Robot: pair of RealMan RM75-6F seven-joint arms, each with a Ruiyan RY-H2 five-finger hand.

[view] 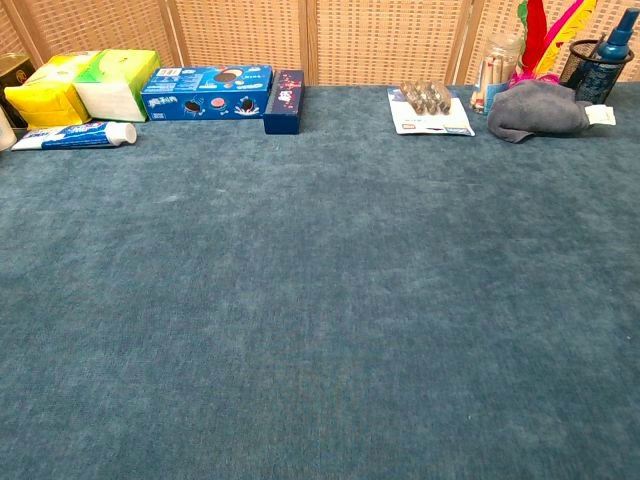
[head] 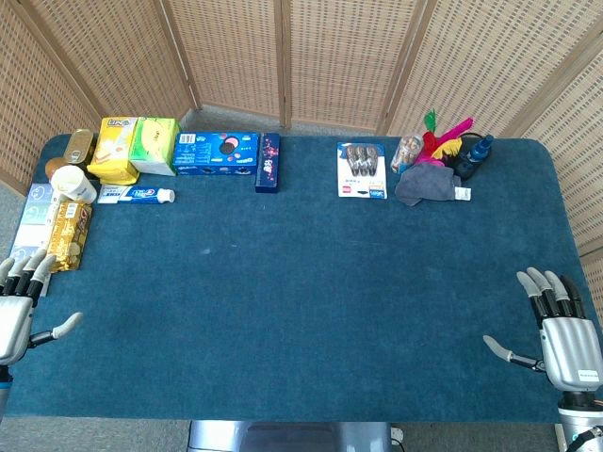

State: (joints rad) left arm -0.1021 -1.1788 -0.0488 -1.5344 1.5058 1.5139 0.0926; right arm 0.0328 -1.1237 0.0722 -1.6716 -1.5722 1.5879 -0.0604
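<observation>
Little print reads clearly. The yellow packet (head: 112,151) left of the blue biscuit box (head: 216,153) shows letters that look like "UKA". Print on the biscuit box, the toothpaste tube (head: 135,195) and the blister card (head: 362,170) is too small to read.

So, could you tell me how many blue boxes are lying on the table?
2, both at the back left: a wide blue cookie box beside the green tissue pack, and a narrow dark blue box just right of it. Clutter there may hide others.
</observation>
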